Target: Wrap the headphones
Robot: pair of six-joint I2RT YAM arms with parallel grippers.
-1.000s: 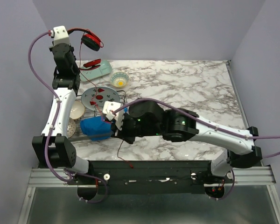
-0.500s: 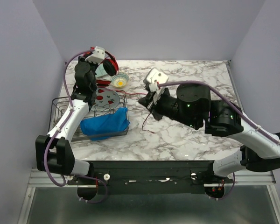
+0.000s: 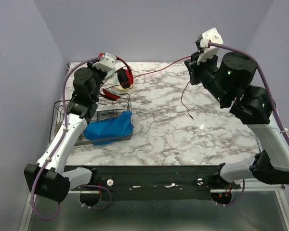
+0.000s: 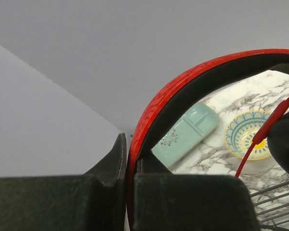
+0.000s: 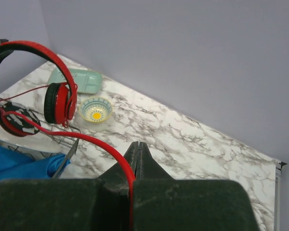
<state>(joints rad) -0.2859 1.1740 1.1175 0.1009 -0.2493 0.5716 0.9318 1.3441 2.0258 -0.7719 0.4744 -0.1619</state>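
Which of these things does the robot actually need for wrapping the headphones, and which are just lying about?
In the job:
- headphones, headband clamped in the left gripper
- their red cable, pinched by the right gripper

Lying about:
- wire basket
- blue cloth
- green tray
- patterned bowl

Far left: headphones (image 3: 124,77) over rack (image 3: 56,109) rear; cable (image 3: 156,72) runs right to right tool (image 5: 136,147); cloth (image 3: 108,129) in rack.

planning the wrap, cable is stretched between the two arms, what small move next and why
Probably swing the right end effector toward the headphones to lay a loop: it pinches the cable, stretched across from the headband clamped in the left end effector.
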